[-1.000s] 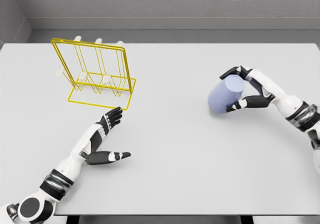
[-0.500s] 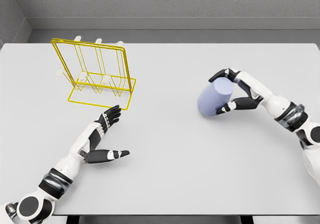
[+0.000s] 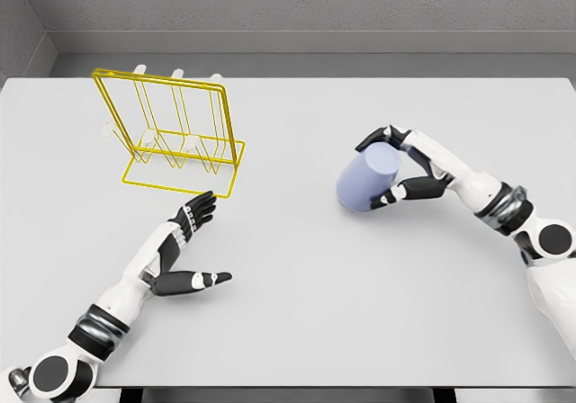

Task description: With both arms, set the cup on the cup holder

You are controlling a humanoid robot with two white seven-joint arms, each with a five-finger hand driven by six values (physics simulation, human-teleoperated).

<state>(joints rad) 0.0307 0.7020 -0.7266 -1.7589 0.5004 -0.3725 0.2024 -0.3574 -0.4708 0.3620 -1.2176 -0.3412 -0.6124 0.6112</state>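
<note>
— Where is the cup (image 3: 366,178)?
— Gripped, tilted, by the right hand (image 3: 400,165), right of centre over the table (image 3: 297,286).
— The left hand (image 3: 184,246)?
— Fingers spread, empty, near the yellow holder (image 3: 171,138).

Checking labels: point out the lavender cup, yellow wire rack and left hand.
lavender cup (image 3: 367,180), head view, side wall.
yellow wire rack (image 3: 227,126), head view, upright frame.
left hand (image 3: 192,241), head view, palm.
</note>
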